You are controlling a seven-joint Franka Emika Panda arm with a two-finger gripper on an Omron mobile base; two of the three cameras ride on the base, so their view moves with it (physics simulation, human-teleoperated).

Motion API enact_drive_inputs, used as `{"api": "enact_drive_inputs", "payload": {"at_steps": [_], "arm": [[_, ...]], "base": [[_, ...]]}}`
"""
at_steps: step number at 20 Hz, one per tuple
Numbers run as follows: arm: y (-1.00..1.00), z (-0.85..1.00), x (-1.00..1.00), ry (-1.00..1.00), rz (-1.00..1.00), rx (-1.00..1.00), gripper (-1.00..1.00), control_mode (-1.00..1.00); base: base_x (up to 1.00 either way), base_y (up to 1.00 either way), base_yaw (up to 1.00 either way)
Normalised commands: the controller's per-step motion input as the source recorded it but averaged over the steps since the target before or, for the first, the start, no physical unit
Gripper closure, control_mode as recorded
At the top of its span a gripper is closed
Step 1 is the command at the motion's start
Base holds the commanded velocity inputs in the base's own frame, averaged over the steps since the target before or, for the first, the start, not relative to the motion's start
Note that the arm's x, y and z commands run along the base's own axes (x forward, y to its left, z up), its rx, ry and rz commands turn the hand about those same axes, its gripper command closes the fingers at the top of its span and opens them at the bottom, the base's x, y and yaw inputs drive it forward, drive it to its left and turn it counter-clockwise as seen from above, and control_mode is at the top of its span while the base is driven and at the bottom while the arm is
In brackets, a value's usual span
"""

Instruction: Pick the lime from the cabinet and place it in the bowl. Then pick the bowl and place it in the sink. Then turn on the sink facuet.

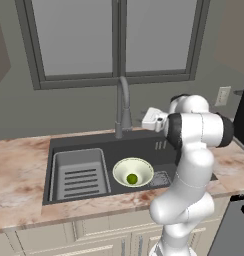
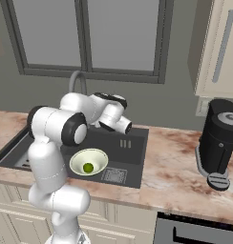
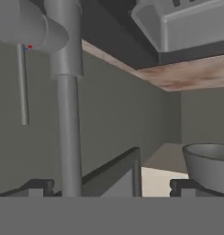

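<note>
The sink (image 1: 144, 145) already holds the bowl (image 1: 133, 172) with the lime (image 1: 132, 178) inside, so the remaining step looks like the sink faucet (image 1: 123, 107). Its upright stem stands directly ahead of the gripper (image 3: 109, 186) and slightly toward the left fingertip, running along the hand view's vertical (that view is rolled upside down: faucet base at the top, window sill below), with a thin lever (image 3: 23, 82) off the base. Fingertips (image 3: 38, 187) sit wide apart, holding nothing. In the base views the forearm hides the fingers, and whether they touch the stem I cannot tell.
</note>
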Motion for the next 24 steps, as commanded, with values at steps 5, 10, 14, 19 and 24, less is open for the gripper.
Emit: {"api": "enact_drive_inputs", "payload": {"at_steps": [5, 10, 14, 19, 24], "arm": [[0.00, -0.18, 0.33, 0.00, -0.12, 0.05, -1.00, -1.00], [-0.19, -0.17, 0.45, 0.00, -0.01, 0.05, -1.00, -1.00], [-0.24, -0.19, 0.47, 0.00, 0.04, 0.03, -1.00, -1.00], [-0.22, -0.20, 0.42, 0.00, 0.09, 0.01, -1.00, -1.00], [-0.01, -0.24, 0.42, 0.00, 0.06, 0.00, -1.00, -1.00]], "base": [[0.00, 0.00, 0.00], [0.00, 0.00, 0.00], [0.00, 0.00, 0.00], [0.00, 0.00, 0.00], [0.00, 0.00, 0.00]]}}
